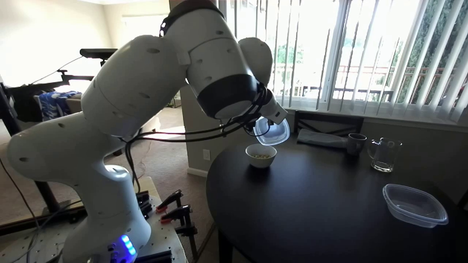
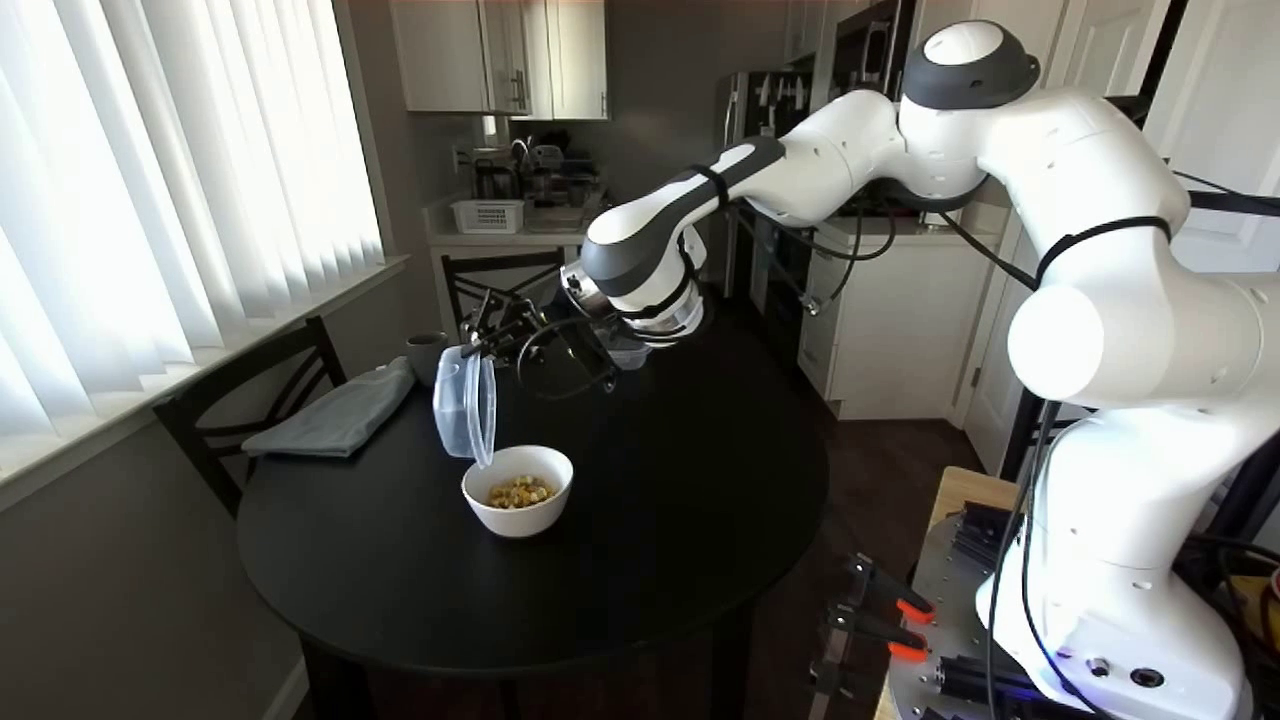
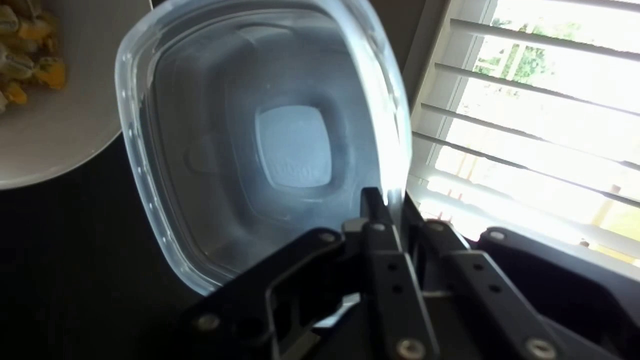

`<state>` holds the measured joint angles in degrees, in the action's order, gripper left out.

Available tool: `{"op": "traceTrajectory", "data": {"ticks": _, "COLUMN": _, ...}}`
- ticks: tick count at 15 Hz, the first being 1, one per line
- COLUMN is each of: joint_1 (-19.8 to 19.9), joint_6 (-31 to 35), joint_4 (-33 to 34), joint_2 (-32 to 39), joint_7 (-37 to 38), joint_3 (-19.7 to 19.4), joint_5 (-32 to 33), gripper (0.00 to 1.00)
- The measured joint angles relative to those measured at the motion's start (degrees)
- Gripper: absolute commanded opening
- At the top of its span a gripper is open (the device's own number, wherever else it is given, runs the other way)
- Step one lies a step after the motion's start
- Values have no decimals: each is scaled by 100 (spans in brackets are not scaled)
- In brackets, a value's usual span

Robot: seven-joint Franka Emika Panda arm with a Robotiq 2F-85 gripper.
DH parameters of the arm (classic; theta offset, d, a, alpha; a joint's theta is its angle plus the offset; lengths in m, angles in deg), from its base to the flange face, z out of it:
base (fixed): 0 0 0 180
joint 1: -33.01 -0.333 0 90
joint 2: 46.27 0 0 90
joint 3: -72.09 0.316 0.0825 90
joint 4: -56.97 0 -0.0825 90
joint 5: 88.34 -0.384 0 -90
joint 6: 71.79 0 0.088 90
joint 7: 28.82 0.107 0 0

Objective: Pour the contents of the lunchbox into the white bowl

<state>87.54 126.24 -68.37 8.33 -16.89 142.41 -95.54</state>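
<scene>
"Any writing you can read on the lunchbox (image 3: 295,145)?"

"Raised marks on its base, too blurred to make out. Your gripper (image 3: 393,200) pinches its rim between the jaws, holding it on its side, lowest corner right by the white bowl (image 2: 515,523); you can't tell whether they touch."

"And the contents (image 2: 520,492)?"

"Heaped in your bowl, near the dark table's (image 2: 660,520) rounded edge. The clear plastic container (image 1: 413,218) stands well apart."

Bright vertical blinds (image 2: 220,160) dazzle me at ten o'clock in an exterior view, with white cabinets (image 2: 450,55) at eleven, dark floor (image 2: 870,480) at four, black table (image 2: 480,595) at seven, grey wall (image 2: 120,570) at eight, a chair (image 2: 240,375) at nine.
</scene>
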Motion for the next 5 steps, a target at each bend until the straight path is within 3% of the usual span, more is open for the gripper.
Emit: {"op": "traceTrajectory", "data": {"ticks": 5, "joint_1": 121, "joint_6": 0, "joint_4": 97, "joint_2": 0, "joint_7": 33, "joint_3": 0, "joint_5": 143, "gripper": 2}}
